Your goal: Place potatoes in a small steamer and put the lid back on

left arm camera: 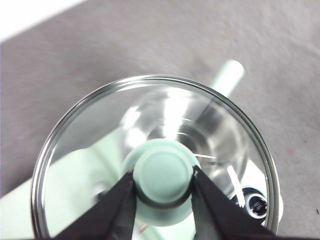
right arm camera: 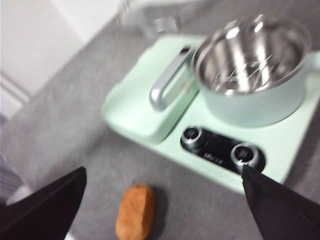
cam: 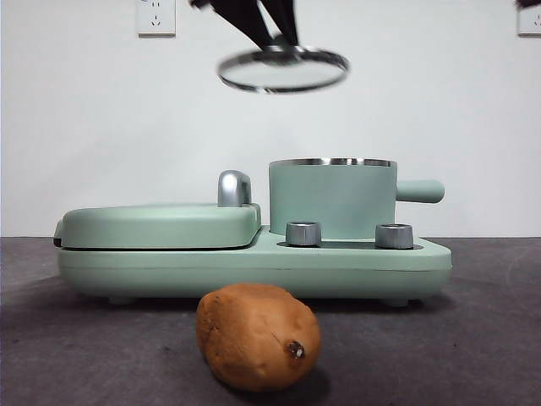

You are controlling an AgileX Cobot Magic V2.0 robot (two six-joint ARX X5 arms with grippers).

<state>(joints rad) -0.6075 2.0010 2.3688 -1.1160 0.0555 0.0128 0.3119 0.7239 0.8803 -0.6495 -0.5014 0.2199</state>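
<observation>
The orange-brown potato (cam: 258,336), dark stub at one end, lies on the grey worktop (cam: 473,338) in front of the appliance. The left gripper (left arm camera: 164,181) is clamped on the lid (cam: 283,69)'s mint knob, holding the steel-rimmed glass high above the uncovered steamer (cam: 332,198). The right gripper (right arm camera: 165,200), jaws spread wide, is still high up and away from the potato.

A gripper (cam: 279,42) holds the lid (cam: 283,69) high above the open steamer (cam: 332,199); the potato (cam: 258,336) lies near, on the table (cam: 473,338).
</observation>
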